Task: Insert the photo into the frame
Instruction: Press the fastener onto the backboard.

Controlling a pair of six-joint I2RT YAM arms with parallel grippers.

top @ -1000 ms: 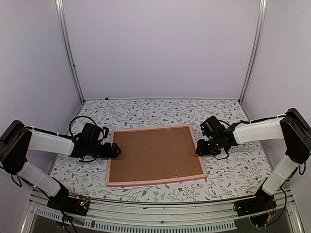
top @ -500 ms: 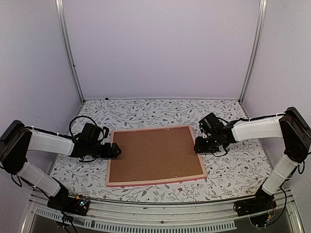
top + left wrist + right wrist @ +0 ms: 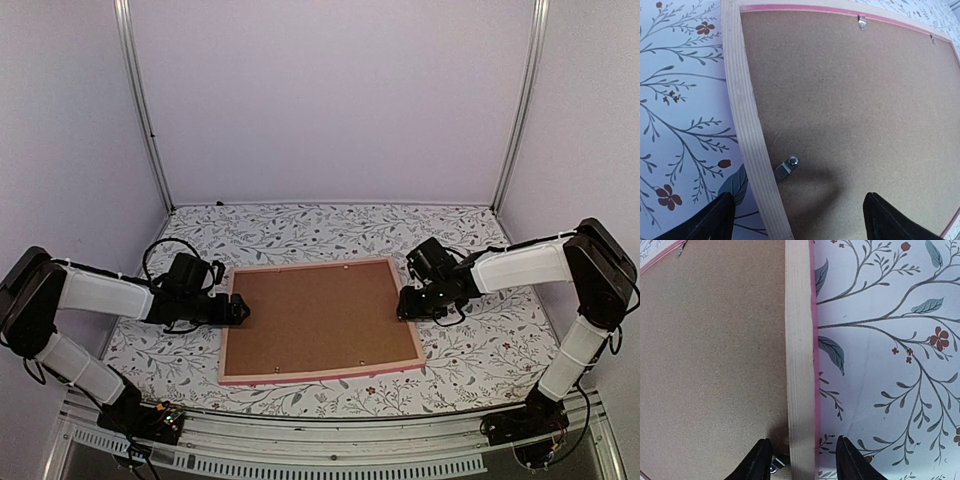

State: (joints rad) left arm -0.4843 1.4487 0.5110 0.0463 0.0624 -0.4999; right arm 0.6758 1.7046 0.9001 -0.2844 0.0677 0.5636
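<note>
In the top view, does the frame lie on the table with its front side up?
No, the frame lies back side up, with its plain brown backing board facing the camera.

Frame (image 3: 320, 371) between left tool (image 3: 243, 310) and right tool (image 3: 402, 312)

Floral tablecloth (image 3: 300, 225), brown backing board (image 3: 315, 315)

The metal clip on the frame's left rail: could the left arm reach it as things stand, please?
Probably yes: the left gripper hangs open close by the clip, and nothing lies between them.
</note>
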